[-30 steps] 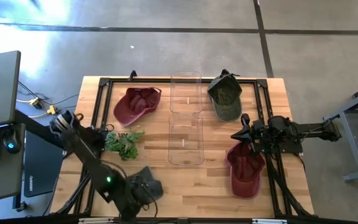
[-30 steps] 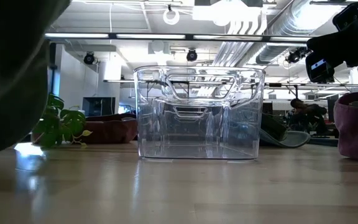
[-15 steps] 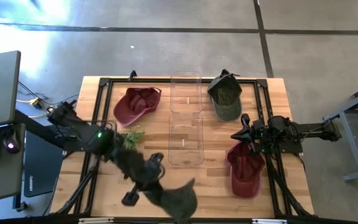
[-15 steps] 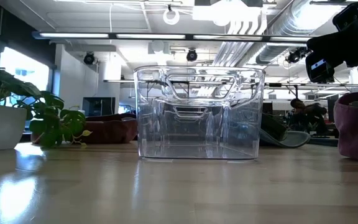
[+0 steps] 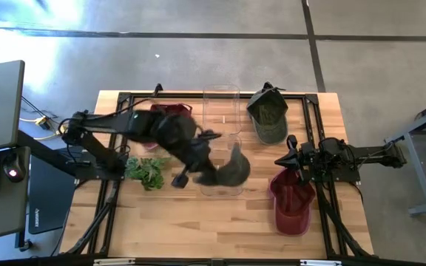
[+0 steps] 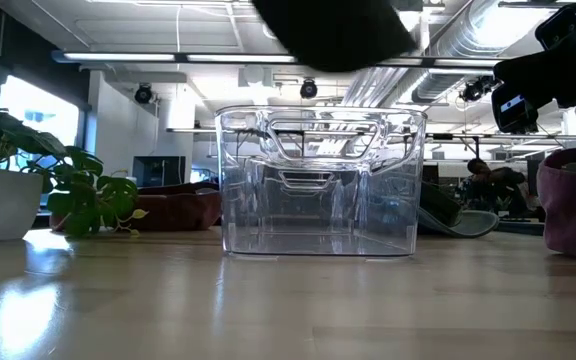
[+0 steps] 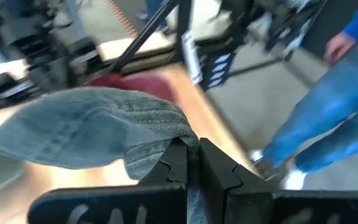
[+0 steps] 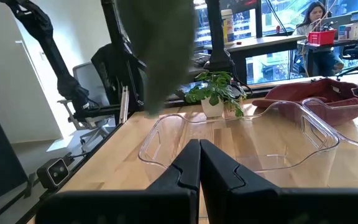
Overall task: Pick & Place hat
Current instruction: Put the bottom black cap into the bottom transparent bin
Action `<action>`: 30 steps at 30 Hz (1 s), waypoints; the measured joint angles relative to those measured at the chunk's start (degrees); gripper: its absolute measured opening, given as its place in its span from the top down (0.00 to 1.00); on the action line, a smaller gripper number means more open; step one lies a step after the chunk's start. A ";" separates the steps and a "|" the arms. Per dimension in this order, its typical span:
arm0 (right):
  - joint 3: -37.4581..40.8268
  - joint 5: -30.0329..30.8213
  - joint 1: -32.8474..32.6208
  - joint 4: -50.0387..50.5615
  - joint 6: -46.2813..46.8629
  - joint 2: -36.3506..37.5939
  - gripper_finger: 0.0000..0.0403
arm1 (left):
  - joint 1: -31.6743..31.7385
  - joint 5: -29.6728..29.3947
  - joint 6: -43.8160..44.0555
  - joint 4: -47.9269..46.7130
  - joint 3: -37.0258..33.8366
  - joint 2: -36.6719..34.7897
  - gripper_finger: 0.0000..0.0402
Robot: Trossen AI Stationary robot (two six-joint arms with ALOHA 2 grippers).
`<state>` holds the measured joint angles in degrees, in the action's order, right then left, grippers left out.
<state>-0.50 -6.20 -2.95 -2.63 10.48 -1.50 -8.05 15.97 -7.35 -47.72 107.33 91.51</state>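
The left claw [image 7: 188, 163] is clamped on a fold of a grey hat [image 5: 231, 169], pinching the fabric at its edge so the rest of the cap hangs free in front of the fingers. In the overhead view the hat hangs just above the near clear bin [image 5: 221, 166], which sits directly under the claw; in the table-level view the hat shows as a dark shape above the bin's rim. Holding it high lets it clear the bin's walls, probably for dropping in.

A second clear bin [image 5: 221, 111] stands beyond the first. Behind the claw are a small potted plant [image 5: 147, 171] and a dark red hat [image 5: 166, 122].

The right claw [image 8: 199, 163] waits with fingers pressed together, holding nothing, parked over another dark red hat [image 5: 293, 200]. An olive hat [image 5: 268, 114] lies past it.
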 joint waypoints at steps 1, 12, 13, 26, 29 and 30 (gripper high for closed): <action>0.00 0.00 0.01 0.02 0.00 0.00 1.00 | 1.34 -0.03 -1.97 -1.35 -0.03 0.32 0.99; -0.02 0.00 0.01 0.02 0.00 0.00 1.00 | 10.83 -1.75 -19.97 -9.28 0.01 6.32 0.99; 0.01 0.00 0.00 0.02 0.00 0.02 1.00 | 11.09 -1.96 -21.12 -11.40 -0.23 6.49 0.99; 0.00 0.00 0.01 0.02 0.00 0.00 1.00 | 11.43 -9.38 -34.59 -11.25 -0.41 12.17 0.99; -0.01 0.00 0.01 0.02 0.00 -0.02 1.00 | 11.43 -11.68 -38.43 -10.61 0.16 13.61 0.99; 0.01 0.02 0.01 0.02 0.00 -0.02 1.00 | 11.43 -13.27 -38.98 -11.70 -0.10 14.00 0.98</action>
<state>-0.49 -6.18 -2.94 -2.61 10.48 -1.52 3.38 2.71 -46.33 -59.43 107.23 105.51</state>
